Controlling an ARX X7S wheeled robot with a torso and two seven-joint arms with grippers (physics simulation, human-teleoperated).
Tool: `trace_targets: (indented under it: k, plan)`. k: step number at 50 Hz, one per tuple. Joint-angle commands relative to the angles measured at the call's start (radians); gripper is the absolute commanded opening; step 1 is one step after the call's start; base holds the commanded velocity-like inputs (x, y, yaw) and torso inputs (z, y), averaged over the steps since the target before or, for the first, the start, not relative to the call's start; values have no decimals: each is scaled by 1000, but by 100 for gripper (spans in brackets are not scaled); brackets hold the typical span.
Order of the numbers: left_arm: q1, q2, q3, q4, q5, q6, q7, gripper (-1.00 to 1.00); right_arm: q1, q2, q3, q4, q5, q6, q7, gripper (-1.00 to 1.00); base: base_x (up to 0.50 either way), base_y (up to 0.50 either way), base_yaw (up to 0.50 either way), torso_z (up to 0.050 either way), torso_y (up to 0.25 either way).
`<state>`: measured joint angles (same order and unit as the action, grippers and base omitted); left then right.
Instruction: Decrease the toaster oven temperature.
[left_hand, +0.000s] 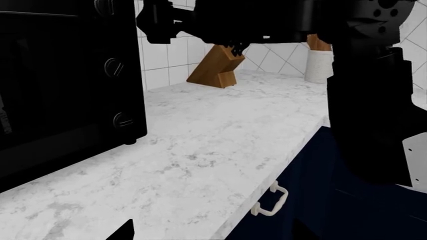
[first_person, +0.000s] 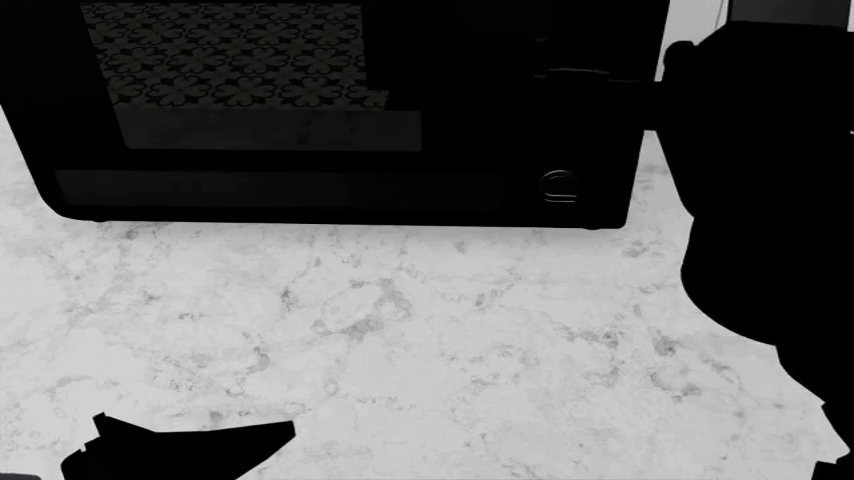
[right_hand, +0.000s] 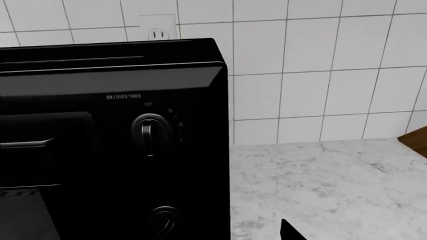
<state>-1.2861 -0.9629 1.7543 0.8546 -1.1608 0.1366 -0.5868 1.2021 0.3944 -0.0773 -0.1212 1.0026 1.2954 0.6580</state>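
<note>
The toaster oven (first_person: 334, 150) is a black box at the back of the marble counter, its glass door showing a floral mesh. Round knobs line its right strip: one labelled ON / OVEN TIMER (right_hand: 152, 132), another below it (right_hand: 163, 220), and the lowest knob (first_person: 558, 186). My right gripper (right_hand: 213, 235) hovers just in front of that strip, at the height of the second knob. Only one fingertip (right_hand: 290, 232) shows, set wide, with nothing held. My left gripper (left_hand: 213, 235) hangs open and empty low over the counter, its tip (first_person: 187, 450) far from the oven.
A wooden knife block (left_hand: 217, 67) and a white canister (left_hand: 319, 62) stand against the tiled wall to the right of the oven. The counter's front edge (left_hand: 267, 170) drops to dark blue cabinets with a white handle (left_hand: 272, 200). A wall outlet (right_hand: 159, 34) sits above the oven.
</note>
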Motion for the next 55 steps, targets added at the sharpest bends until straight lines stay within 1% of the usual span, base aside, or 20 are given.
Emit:
trace_targets:
  k: [1,16,41,55]
  plan:
    - [6,1,0,1,11,-4,-3,100,45,2,-40,107,-54,-68,-53,100,0,0,0,0,0]
    - [21,11,-1,-11,25,0,-2,100,95,-13,-99,183,-98,-100,-85,100,0,0,0,0,0]
    - [30,13,-8,-34,20,8,12,100,16,-37,-106,330,-134,-215,-143,100,0,0,0,0,0]
    - [38,8,-9,-23,28,8,7,100,-59,-55,-94,306,-108,-237,-149,100,0,0,0,0,0]
